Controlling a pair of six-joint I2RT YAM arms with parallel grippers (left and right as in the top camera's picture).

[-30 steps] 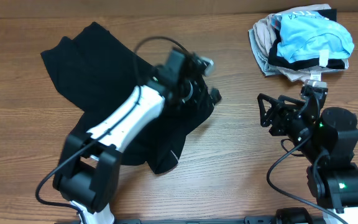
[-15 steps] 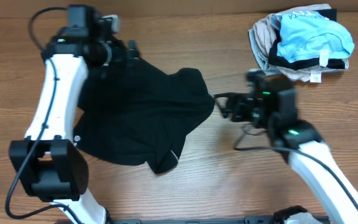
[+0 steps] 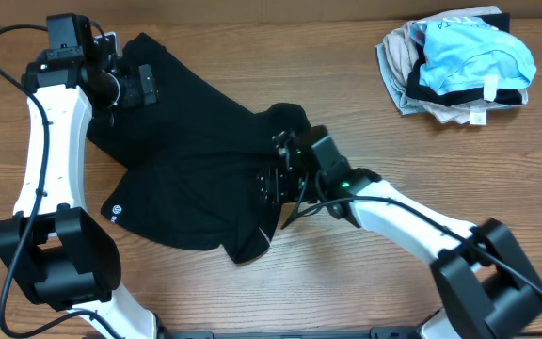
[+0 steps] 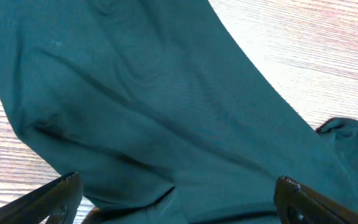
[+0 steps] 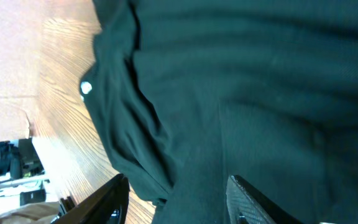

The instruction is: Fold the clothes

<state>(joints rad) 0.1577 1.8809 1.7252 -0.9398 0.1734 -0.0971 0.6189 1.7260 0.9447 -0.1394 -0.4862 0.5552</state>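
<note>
The clothes [image 3: 196, 160], a limp black garment with a small round white logo [image 3: 116, 210], lie rumpled across the table's left half. My left gripper [image 3: 147, 83] hovers over the garment's far left corner, wide open with nothing held. In the left wrist view the fabric [image 4: 166, 106] fills the frame between the spread fingers [image 4: 61, 196]. My right gripper [image 3: 269, 181] sits low over the garment's right-middle folds. Its jaws stand apart with a fold edge [image 5: 166, 186] between them. The logo [image 5: 86, 88] shows further off in that view.
A pile of a light blue garment [image 3: 478, 56] on a beige one [image 3: 398, 66] lies at the far right corner. Bare wooden table [image 3: 393, 273] lies to the right of and in front of the black garment.
My left arm swung from the garment's middle to its far left corner, and the fabric stayed where it was. My right arm reached in from the right onto the garment, its jaws narrowing.
</note>
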